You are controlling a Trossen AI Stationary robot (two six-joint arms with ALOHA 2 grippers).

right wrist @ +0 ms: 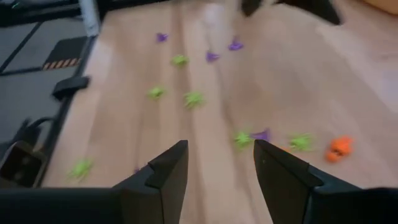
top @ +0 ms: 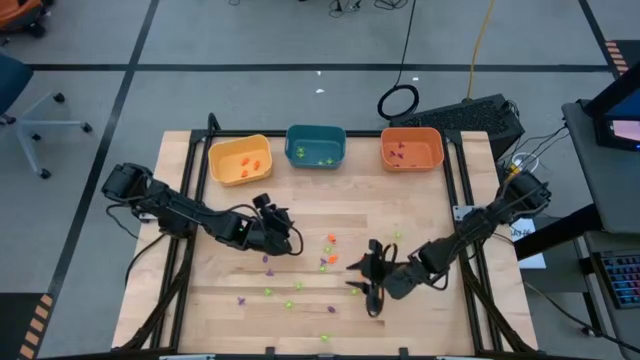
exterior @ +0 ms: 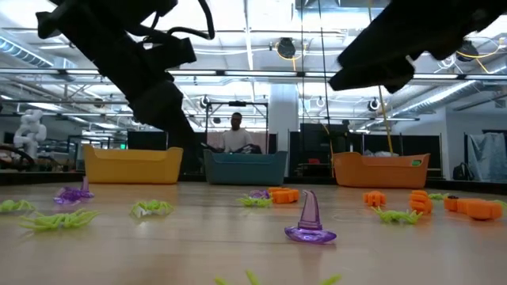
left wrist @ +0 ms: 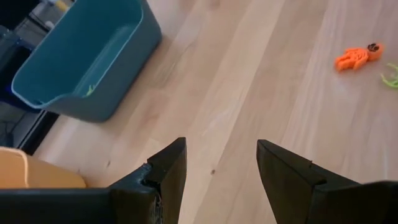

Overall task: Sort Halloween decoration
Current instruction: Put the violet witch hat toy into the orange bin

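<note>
Purple witch-hat trinket [exterior: 310,218] upright, tip up

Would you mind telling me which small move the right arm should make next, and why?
Probably lower the right gripper onto a nearby trinket such as the purple one: its fingers stand open and empty above the table, with loose pieces scattered just ahead.

A yellow plastic bin [top: 240,160], a teal plastic bin [top: 316,146] and an orange plastic bin [top: 411,149] line the pale wooden bench's [top: 430,215] far edge; a person [exterior: 235,135] sits beyond.
</note>
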